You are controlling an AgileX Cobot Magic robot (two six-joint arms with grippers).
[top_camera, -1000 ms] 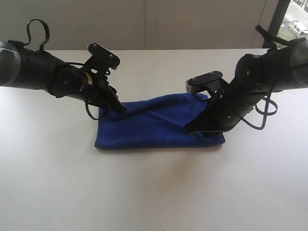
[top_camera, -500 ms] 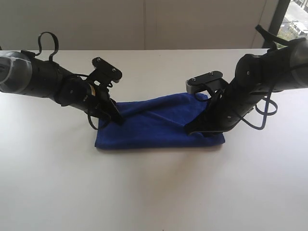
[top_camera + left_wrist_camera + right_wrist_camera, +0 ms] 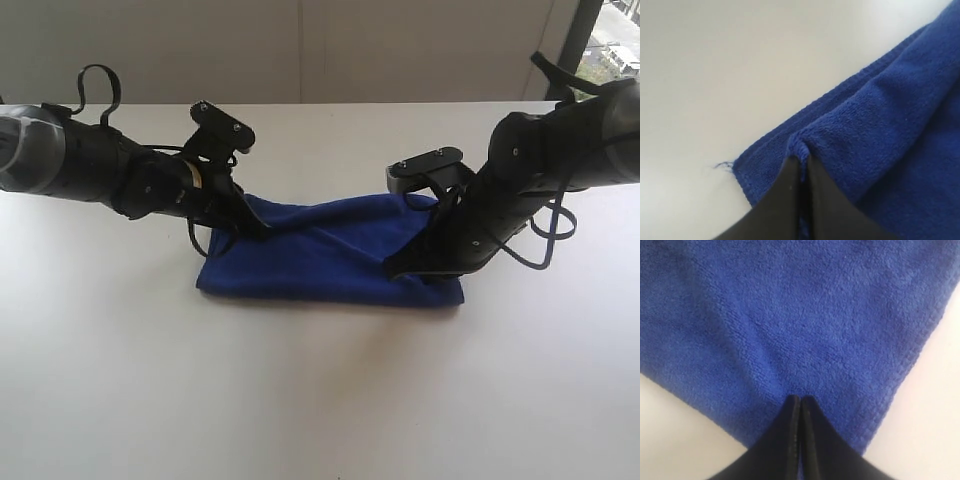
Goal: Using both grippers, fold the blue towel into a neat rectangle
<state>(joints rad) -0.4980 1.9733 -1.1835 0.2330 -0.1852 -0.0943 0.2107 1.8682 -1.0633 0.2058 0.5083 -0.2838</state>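
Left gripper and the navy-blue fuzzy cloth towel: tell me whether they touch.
Touching. The left wrist view shows the black left gripper shut, a raised fold of the navy-blue fuzzy towel pinched between its tips.

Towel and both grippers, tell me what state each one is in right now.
Towel: folded to a long strip, lying on the table.
Left gripper: jaws shut on a towel ridge near a corner.
Right gripper: jaws shut on nothing, resting on the towel.

White table [image 3: 320, 400], pale wall [image 3: 400, 50] behind, window [image 3: 615, 45] at right
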